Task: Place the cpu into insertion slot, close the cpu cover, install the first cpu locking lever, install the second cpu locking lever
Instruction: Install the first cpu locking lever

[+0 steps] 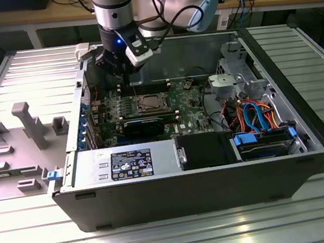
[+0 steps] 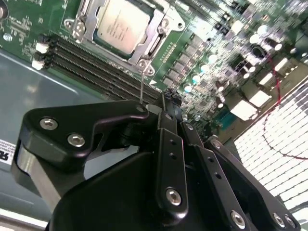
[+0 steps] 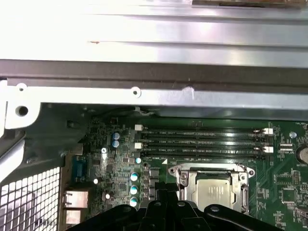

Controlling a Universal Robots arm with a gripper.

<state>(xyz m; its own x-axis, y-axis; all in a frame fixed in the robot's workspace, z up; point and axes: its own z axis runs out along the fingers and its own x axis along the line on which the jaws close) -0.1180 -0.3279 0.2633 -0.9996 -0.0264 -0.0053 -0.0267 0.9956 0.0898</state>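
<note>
The cpu [image 2: 120, 24] lies in the insertion slot [image 1: 149, 104] on the green board, dull silver top facing up. The shiny cpu cover [image 2: 155, 37] lies flat around it as a frame. A thin metal locking lever [image 2: 141, 84] rises from the socket's corner toward the gripper's body. My gripper [image 2: 168, 98] hangs above the board beside the memory slots, off the socket's back corner toward the exterior view's left [image 1: 120, 74]. Its black fingers [image 2: 172, 144] are pressed together with nothing visible between them. The first wrist view has the cpu [image 3: 214, 190] just past the fingertips.
The open computer case [image 1: 309, 137] surrounds the board, with its back wall [image 3: 154, 96] close behind the gripper. Memory slots [image 3: 202, 142], a silver power supply [image 1: 131, 162] and a drive bay with blue and orange cables [image 1: 258, 117] sit inside. A grey fixture [image 1: 27, 125] stands outside.
</note>
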